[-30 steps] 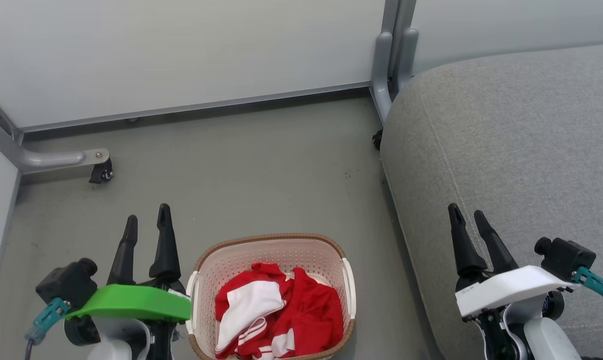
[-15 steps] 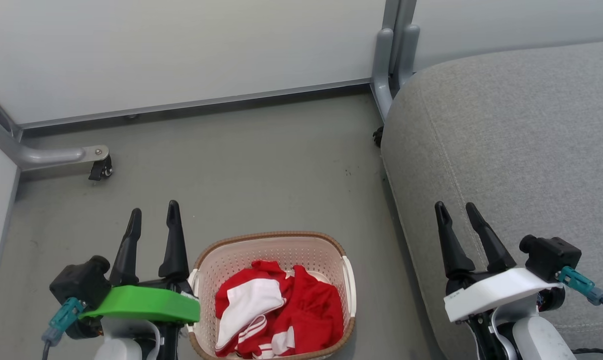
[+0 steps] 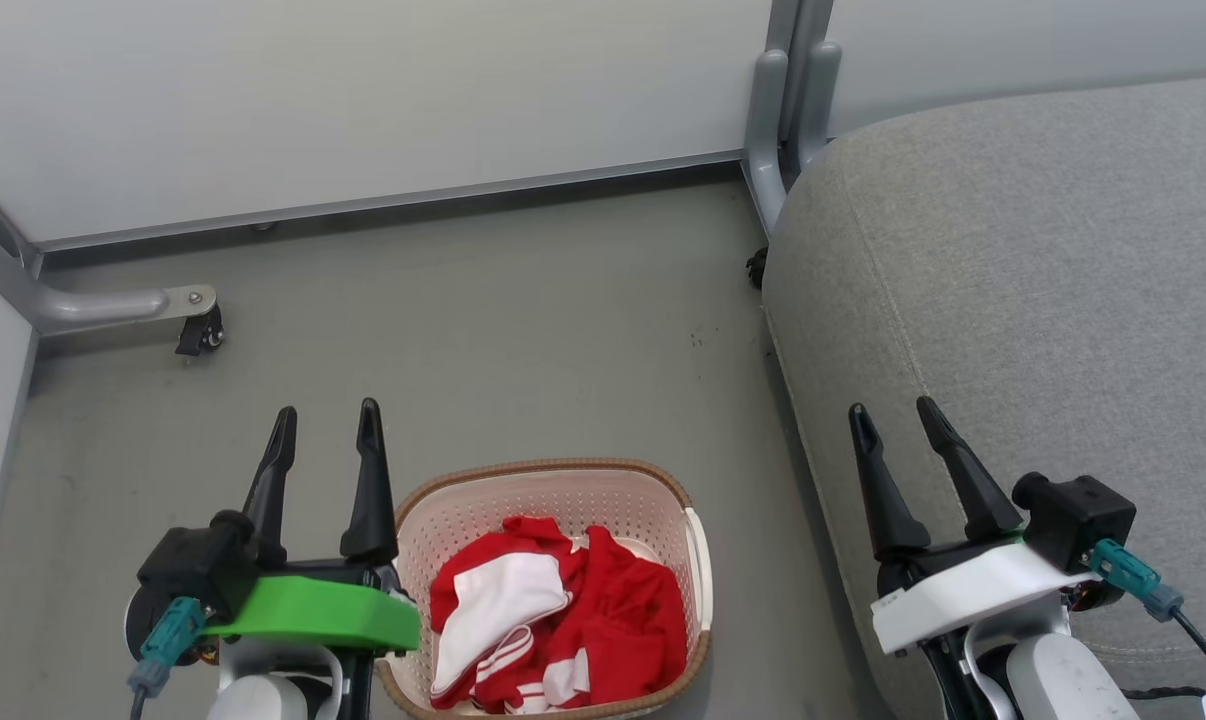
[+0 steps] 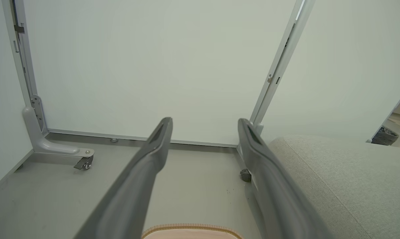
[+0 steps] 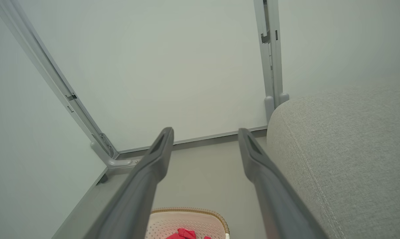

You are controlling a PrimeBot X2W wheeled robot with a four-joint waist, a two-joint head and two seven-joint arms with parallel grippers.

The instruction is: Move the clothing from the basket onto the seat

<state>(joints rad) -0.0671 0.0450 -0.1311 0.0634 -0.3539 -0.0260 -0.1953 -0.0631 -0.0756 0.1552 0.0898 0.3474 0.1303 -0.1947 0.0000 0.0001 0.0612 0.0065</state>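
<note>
Head view is showing both pincers released, fingers spread and gripping nothing. The left gripper (image 3: 326,410), on a green housing, is hovering over the grey floor (image 3: 483,320). The right gripper (image 3: 891,407), on a white housing, is hanging above the left edge of the seat (image 3: 1043,300).

The basket (image 3: 553,467) is sitting on the floor between them, just beside the left fingers and well apart from the right ones. The clothing (image 3: 613,610), red with white panels and stripe trim, is lying crumpled inside it, below and behind both sets of fingertips.

From the left wrist view, the left gripper (image 4: 205,121) is framing just the brown basket rim (image 4: 190,227) at the bottom edge. The right wrist view, past the right gripper (image 5: 205,130), is catching the perforated basket wall (image 5: 186,222) and a red scrap of clothing (image 5: 183,234).

A caster (image 3: 200,335) is resting near the pale wall panels (image 3: 363,100). A small tag (image 3: 888,598) on the white housing is carrying marks too small to read, and no lettering on the clothing is legible.
</note>
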